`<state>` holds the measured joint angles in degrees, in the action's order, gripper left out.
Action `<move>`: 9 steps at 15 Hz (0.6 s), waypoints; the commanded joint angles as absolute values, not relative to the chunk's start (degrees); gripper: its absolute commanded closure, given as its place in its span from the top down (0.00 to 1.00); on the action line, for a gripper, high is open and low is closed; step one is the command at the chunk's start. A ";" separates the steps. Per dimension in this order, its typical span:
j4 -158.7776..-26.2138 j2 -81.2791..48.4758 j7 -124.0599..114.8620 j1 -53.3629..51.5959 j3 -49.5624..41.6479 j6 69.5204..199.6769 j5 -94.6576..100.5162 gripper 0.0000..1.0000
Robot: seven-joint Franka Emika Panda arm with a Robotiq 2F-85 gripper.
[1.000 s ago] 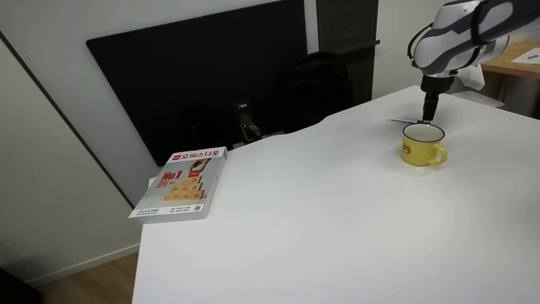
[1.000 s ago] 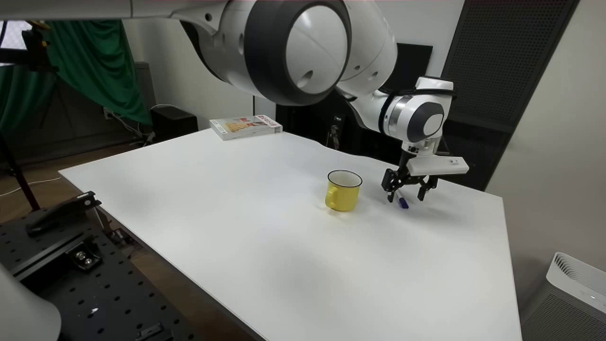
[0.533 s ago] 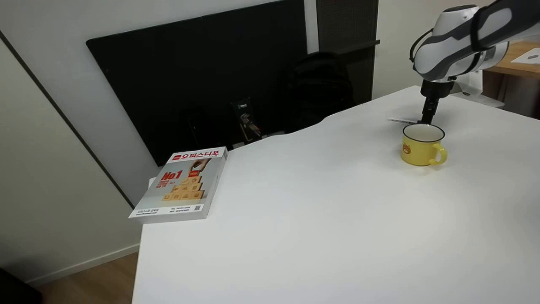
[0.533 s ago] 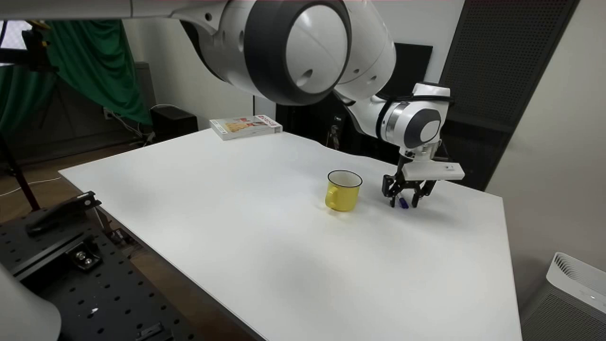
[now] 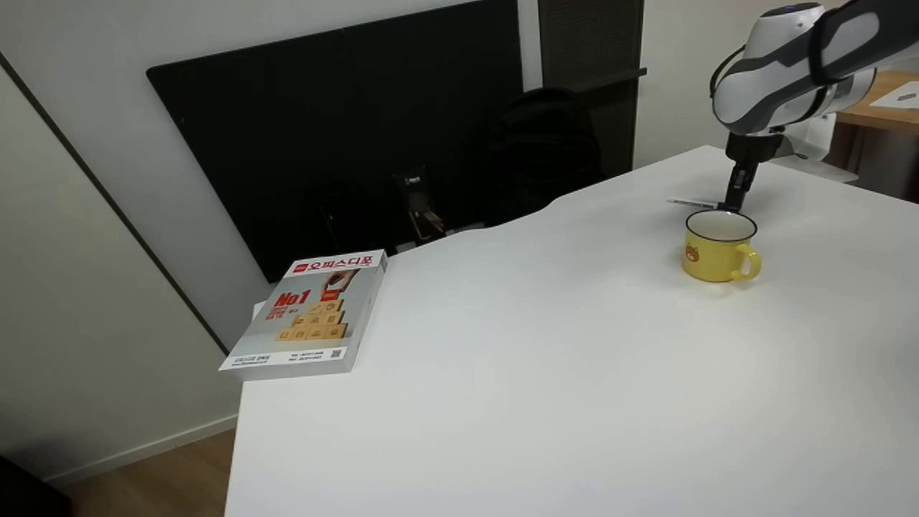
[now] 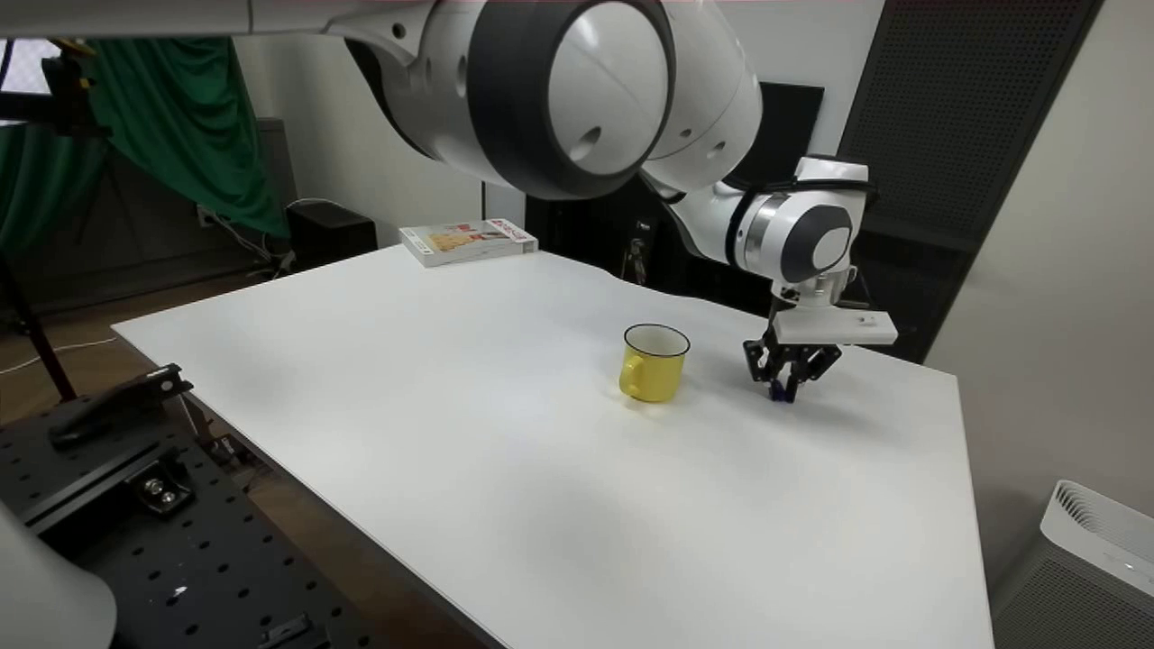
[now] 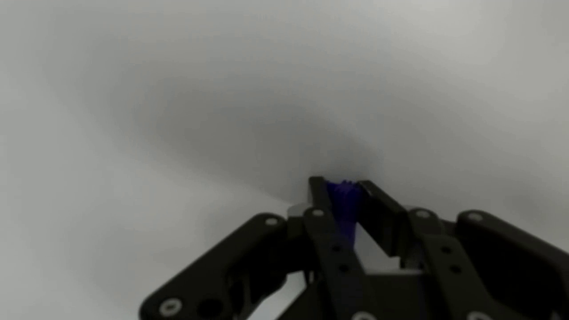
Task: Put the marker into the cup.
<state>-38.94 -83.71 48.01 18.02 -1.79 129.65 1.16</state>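
The marker (image 5: 693, 204) lies on the white table, its pale barrel showing beyond the far side of the cup in an exterior view. My gripper (image 7: 341, 182) has its two fingertips pressed against both sides of the marker's blue cap (image 7: 346, 202), with no gap visible there. Low at the tabletop, the gripper (image 6: 783, 393) covers most of the marker in an exterior view; only a bit of blue shows. The yellow cup (image 5: 707, 260) stands upright, its handle at the side. In an exterior view, the cup (image 6: 651, 374) is left of the gripper, apart from it.
A thick red-and-white book (image 5: 309, 316) lies at a table corner, well away from the cup. The table's (image 6: 541, 505) wavy back edge runs behind the gripper and cup. A white slatted appliance (image 6: 1091, 550) stands beyond the table's right side.
My gripper has lowered, its fingers have come together on the blue cap, and it has shifted slightly right in both exterior views. The marker has shifted the same way. The cup has stayed put.
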 commanded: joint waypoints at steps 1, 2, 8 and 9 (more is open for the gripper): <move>-33.81 -85.13 42.07 18.54 -3.92 125.10 2.39 0.06; -32.54 -85.25 40.96 18.62 -4.40 123.55 2.49 0.06; -24.75 -83.73 38.50 18.22 -4.74 109.29 2.65 0.06; -23.67 -83.36 38.29 18.04 -4.57 106.27 2.52 0.06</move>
